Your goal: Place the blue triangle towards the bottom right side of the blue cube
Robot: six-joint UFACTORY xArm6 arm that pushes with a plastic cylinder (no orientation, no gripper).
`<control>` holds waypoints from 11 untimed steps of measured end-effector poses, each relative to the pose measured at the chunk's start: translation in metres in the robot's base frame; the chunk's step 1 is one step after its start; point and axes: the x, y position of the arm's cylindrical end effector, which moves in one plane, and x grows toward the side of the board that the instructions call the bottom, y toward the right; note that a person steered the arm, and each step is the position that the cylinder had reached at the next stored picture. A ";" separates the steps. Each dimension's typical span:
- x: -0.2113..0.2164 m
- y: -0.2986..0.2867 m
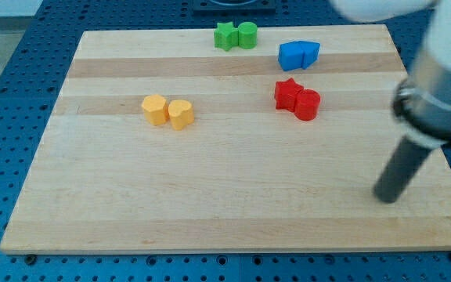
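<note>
My tip [386, 197], a bare rod holding nothing, is sitting near right; blue triangle [310, 53] touching blue cube [292, 56] far left of it.

my tip [385, 197] stands at the view's lower right on bare board [210, 204], open wood all around it. toward the touching blue cube [291, 56] and blue triangle [310, 52], the red star [287, 93] and red cylinder [308, 103] stand near the path.

Wooden board [233, 211], green blocks [236, 35], blue blocks [298, 54], red blocks [297, 98], yellow blocks [167, 110]
</note>
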 end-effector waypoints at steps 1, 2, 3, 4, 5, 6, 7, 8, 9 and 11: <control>-0.056 0.061; -0.126 0.068; -0.197 0.066; -0.255 0.054; -0.289 0.014; -0.290 -0.026; -0.287 -0.053; -0.285 -0.077; -0.263 -0.085; -0.241 -0.067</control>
